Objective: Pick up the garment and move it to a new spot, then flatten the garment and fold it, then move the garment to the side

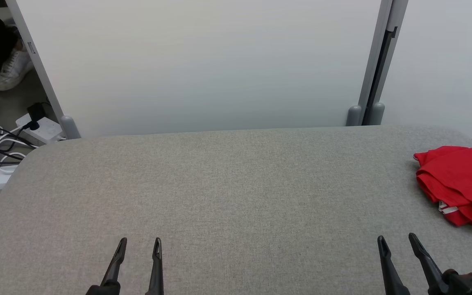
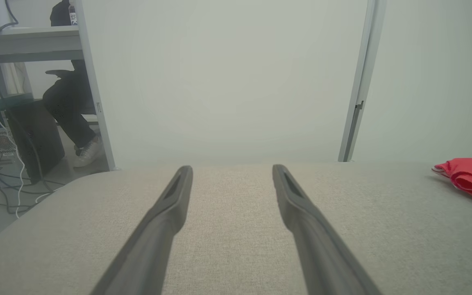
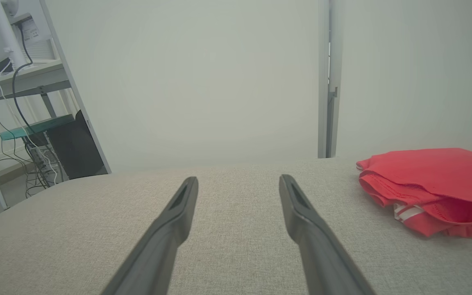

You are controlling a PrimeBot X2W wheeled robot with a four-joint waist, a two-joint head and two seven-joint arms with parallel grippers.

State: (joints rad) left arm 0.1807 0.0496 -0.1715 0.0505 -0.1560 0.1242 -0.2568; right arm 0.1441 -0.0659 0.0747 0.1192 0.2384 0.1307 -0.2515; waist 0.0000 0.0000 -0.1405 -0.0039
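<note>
Garment (image 1: 461, 184) bunched at right edge, grey table (image 1: 236, 184); white partition (image 1: 219, 61) behind; left tool (image 1: 140, 241), right tool (image 1: 396, 237) spread.

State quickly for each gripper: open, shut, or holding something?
Left gripper: open, holding nothing.
Right gripper: open, holding nothing; the red garment lies apart to its right.

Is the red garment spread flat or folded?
Folded, loosely: the red garment lies as a compact bundle on the table, layers stacked.
</note>
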